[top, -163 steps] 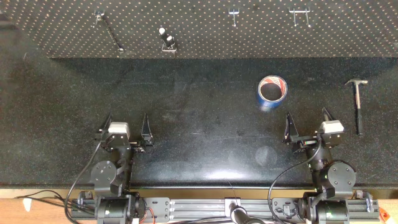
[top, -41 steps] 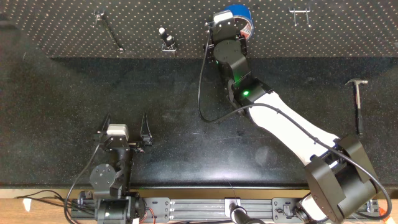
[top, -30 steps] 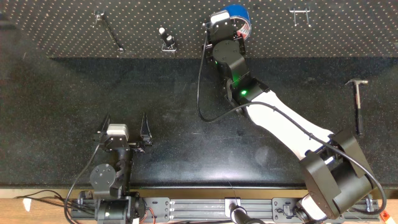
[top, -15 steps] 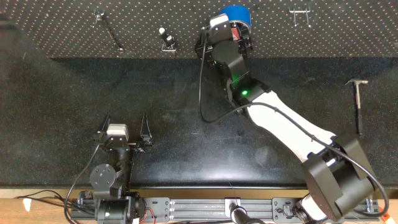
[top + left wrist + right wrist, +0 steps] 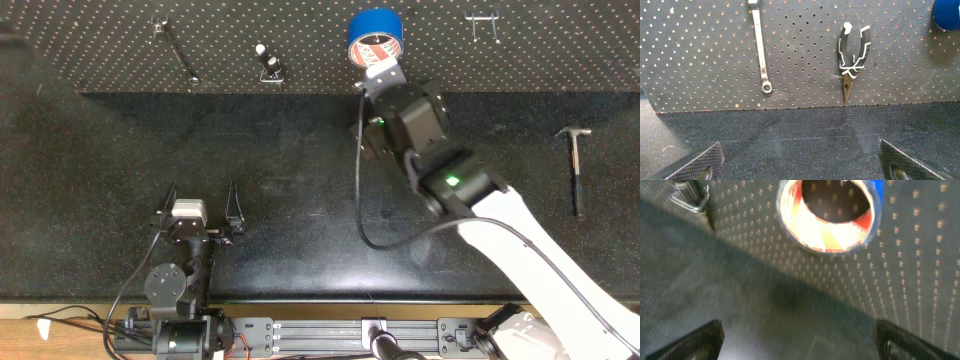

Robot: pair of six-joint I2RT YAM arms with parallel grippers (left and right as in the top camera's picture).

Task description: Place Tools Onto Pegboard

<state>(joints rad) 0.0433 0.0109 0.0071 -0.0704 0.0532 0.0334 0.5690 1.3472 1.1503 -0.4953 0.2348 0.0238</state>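
Note:
A blue tape roll (image 5: 375, 29) hangs on the pegboard (image 5: 90, 50), its open core facing out (image 5: 826, 212). My right gripper (image 5: 380, 72) sits just in front of and below it, open and empty, its fingers (image 5: 700, 337) apart from the roll. On the table at the far right lies a hammer (image 5: 575, 170). A wrench (image 5: 760, 45) and black-and-white pliers (image 5: 852, 55) hang on the board's left part. My left gripper (image 5: 205, 207) rests open near its base, facing the board (image 5: 802, 162).
An empty double hook (image 5: 483, 22) sticks out of the board above the hammer. The black table mat (image 5: 280, 160) lies bare between the arms. The right arm (image 5: 500, 210) stretches diagonally across the table's right half.
The right gripper has opened and let go of the tape roll, which now hangs on the board. It has drawn back and down from the board. The left arm is unchanged.

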